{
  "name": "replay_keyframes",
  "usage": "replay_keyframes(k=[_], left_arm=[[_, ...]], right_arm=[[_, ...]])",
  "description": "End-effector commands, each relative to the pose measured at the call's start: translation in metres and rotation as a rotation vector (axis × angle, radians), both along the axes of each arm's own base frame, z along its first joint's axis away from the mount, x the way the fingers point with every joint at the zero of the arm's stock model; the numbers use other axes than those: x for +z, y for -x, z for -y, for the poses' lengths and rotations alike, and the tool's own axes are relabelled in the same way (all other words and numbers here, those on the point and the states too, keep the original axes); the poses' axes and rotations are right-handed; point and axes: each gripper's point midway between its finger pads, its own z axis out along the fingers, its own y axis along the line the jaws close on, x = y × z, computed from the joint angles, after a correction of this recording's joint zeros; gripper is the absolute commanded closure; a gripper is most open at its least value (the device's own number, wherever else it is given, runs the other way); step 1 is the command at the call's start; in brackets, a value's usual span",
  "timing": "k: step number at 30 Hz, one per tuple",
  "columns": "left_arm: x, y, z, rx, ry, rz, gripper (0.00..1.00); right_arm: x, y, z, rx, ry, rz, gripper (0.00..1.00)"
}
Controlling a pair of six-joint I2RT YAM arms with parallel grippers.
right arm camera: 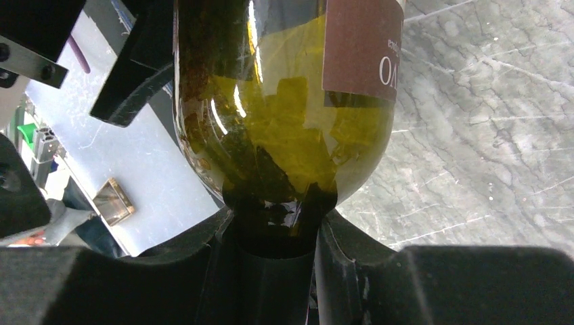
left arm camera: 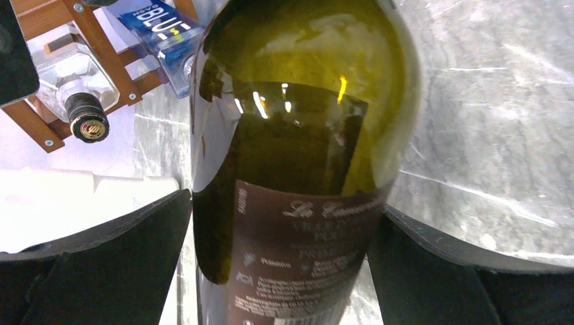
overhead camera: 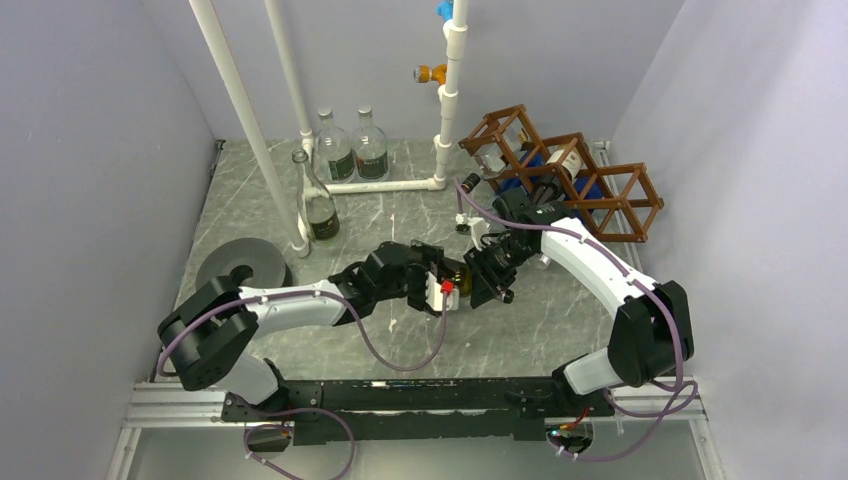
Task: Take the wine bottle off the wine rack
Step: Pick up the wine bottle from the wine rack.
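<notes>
A dark green wine bottle (overhead camera: 457, 275) with a brown label hangs over the middle of the table, away from the brown wooden wine rack (overhead camera: 610, 200) at the back right. My right gripper (overhead camera: 482, 272) is shut on the bottle's neck; in the right wrist view its fingers (right arm camera: 352, 264) clamp the neck below the shoulder of the bottle (right arm camera: 284, 101). My left gripper (overhead camera: 438, 290) is open, its jaws standing on either side of the bottle's body (left arm camera: 298, 135) at the label. The left gripper (left arm camera: 284, 211) straddles it closely. A corner of the rack (left arm camera: 95, 40) shows behind.
The rack still holds a clear bottle (left arm camera: 74, 88) and a blue bottle (left arm camera: 159, 27). Three glass bottles (overhead camera: 333, 150) (overhead camera: 370, 148) (overhead camera: 316, 205) stand at the back beside a white pipe frame (overhead camera: 240, 110). A grey disc (overhead camera: 240, 265) lies at the left.
</notes>
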Motion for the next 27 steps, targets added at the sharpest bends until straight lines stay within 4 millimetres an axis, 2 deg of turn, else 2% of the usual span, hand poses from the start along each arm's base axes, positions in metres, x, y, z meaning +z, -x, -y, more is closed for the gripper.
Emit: replay_keyframes(k=[1, 7, 9, 10, 11, 12, 21, 27], left_arm=[[0.020, -0.019, 0.011, 0.052, 0.032, 0.045, 0.01], [0.013, -0.021, 0.013, 0.078, 0.009, -0.014, 0.26], [0.013, -0.018, 0.013, 0.072, 0.006, -0.034, 0.48], [0.014, -0.017, 0.013, 0.069, 0.006, -0.044, 0.75], [0.016, -0.015, 0.013, 0.069, 0.010, -0.055, 0.92], [0.017, -0.013, 0.012, 0.067, 0.016, -0.063, 1.00], [0.022, 0.003, 0.007, 0.065, 0.111, -0.122, 1.00], [0.024, 0.004, -0.002, 0.097, 0.160, -0.112, 1.00]], right_arm=[[0.021, -0.012, -0.016, 0.046, -0.102, 0.080, 0.96], [0.018, -0.012, -0.016, 0.040, -0.092, 0.074, 0.90], [0.018, -0.011, -0.015, 0.042, -0.091, 0.071, 0.87], [0.018, -0.011, -0.015, 0.043, -0.090, 0.069, 0.84], [0.018, -0.011, -0.015, 0.044, -0.091, 0.069, 0.82], [0.018, -0.011, -0.015, 0.045, -0.093, 0.068, 0.79], [0.020, -0.007, -0.015, 0.063, -0.102, 0.062, 0.43], [0.025, -0.003, -0.015, 0.085, -0.114, 0.060, 0.30]])
